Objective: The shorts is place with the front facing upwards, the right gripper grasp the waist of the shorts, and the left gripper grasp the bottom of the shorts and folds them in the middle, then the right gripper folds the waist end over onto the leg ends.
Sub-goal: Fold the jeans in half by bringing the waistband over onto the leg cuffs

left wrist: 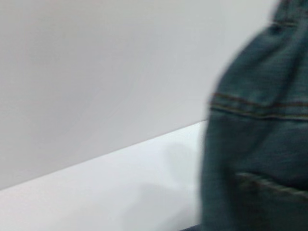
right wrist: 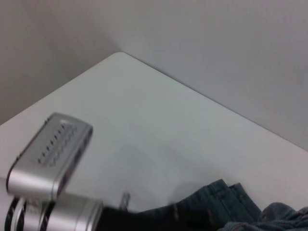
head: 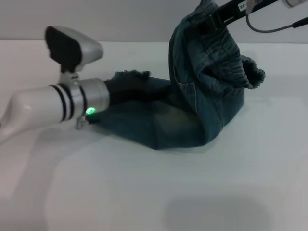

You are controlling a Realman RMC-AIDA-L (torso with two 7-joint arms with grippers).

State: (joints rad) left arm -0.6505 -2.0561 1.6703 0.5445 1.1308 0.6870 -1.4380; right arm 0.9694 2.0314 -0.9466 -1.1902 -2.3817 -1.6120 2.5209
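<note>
I see my right gripper (head: 208,19) up high, clamped on the waist of the denim shorts (head: 192,106) and holding it above the white table (head: 144,192), while my left gripper (head: 113,91) sits low at the leg ends, fingers hidden, so I cannot tell their state

A white table (head: 144,192) fills the lower part of the head view, with soft grey shadows on its surface. Behind it stands a plain grey wall (head: 120,19). The right wrist view shows one rounded corner of the table.
</note>
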